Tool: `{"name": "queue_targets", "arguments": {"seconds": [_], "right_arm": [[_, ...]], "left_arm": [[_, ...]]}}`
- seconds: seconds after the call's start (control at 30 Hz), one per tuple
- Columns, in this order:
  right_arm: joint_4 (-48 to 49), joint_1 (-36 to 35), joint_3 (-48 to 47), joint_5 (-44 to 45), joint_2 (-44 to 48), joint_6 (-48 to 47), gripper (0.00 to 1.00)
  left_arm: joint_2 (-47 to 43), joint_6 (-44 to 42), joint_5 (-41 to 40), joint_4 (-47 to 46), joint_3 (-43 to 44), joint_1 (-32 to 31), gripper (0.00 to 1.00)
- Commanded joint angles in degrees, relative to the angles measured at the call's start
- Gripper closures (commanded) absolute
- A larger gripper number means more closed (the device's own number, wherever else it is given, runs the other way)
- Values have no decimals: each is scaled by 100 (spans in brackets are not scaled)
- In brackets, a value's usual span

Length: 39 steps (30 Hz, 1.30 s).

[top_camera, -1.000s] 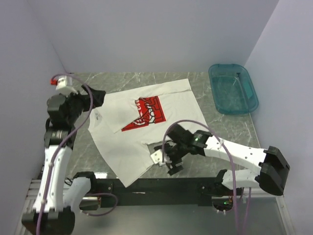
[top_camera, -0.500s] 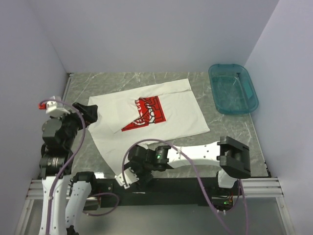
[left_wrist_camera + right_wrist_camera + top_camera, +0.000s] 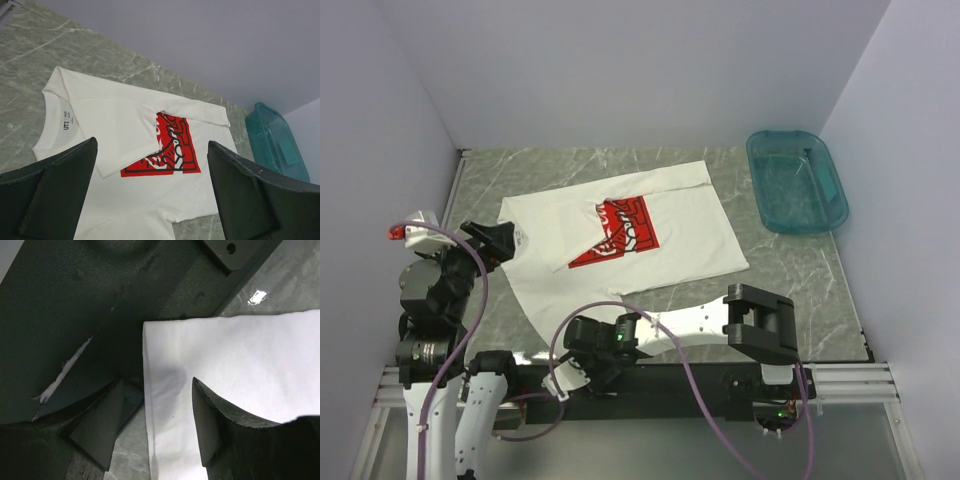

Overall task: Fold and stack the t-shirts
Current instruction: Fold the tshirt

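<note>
Only one container is in view, a teal basin of see-through plastic that sits at the far right corner of the worktop. A small darker rectangle shows on its floor, too small to identify, and the marbling of the surface shows through its bottom. That surface is grey-green stone-patterned, closed in by plain pale walls on the left, far and right sides, with a black base rail along the near edge where the two arms are bolted. One t-shirt lies spread across the middle of the worktop, well apart from the basin and to its left. Its collar points left, and one white flap is folded diagonally over part of the red chest print. Its near left corner reaches down to the near edge and lies over the dark rail. The right end effector is low over that corner, its fingers partly apart. One finger is above the cloth and the other is off its edge, with the fabric flat and unpinched between them. The left end effector hangs above the worktop's left side, spread wide and holding nothing, looking across the shirt toward the basin.
</note>
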<state>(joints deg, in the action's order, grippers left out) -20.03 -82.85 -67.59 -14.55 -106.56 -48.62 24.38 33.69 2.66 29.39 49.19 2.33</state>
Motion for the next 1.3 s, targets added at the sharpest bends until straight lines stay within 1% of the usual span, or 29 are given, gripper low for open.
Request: {"name": "queue_targets", "arguments": {"seconds": [0.0, 0.1, 0.13, 0.2, 0.23, 0.3, 0.33, 0.6, 0.7, 0.73, 0.9, 0.93, 1.0, 1.1, 1.23, 1.27], "right_arm": [[113, 14, -184, 39, -31, 107, 37], [140, 23, -158, 75, -154, 107, 40], [123, 32, -175, 66, -198, 125, 44], [87, 49, -184, 31, -216, 142, 48], [78, 67, -193, -4, -216, 151, 51], [35, 120, -245, -22, -216, 169, 53], [17, 146, -272, -39, -207, 169, 57], [-80, 427, -307, -162, -189, 186, 67], [-159, 454, -342, -224, -224, 178, 73], [-185, 445, -368, -250, -251, 178, 78], [-282, 454, -421, -478, -312, 204, 87], [-334, 489, -448, -531, -295, 239, 95], [-396, 603, -570, -881, -216, 318, 100], [-466, 1015, -667, -1339, 3, 572, 100], [-502, 1657, -615, -2479, 276, 748, 100], [-502, 1919, -597, -2674, 311, 792, 100]], "left_arm": [[-91, 58, 33, -12, 3, 5, 2], [-83, 67, 42, -21, 20, 4, 2], [-83, 67, 59, -21, 38, -4, 2], [-74, 76, 77, -29, 56, 5, 2], [-65, 85, 86, -29, 47, -4, 2], [-74, 102, 121, -38, 38, 5, 2], [-83, 102, 121, -30, 21, -4, 2], [-65, 129, 200, -73, -23, 4, 2], [-56, 146, 227, -100, -41, -4, 2], [-48, 146, 235, -108, -50, 4, 2], [-21, 94, 349, -161, -67, -4, 2], [-4, 76, 402, -170, -93, -4, 2], [5, -11, 499, -231, -111, -4, 2], [40, -231, 701, -354, -94, -13, 3], [181, -696, 973, -749, -67, -83, 2], [225, -950, 1174, -846, -76, -92, 2]]}}
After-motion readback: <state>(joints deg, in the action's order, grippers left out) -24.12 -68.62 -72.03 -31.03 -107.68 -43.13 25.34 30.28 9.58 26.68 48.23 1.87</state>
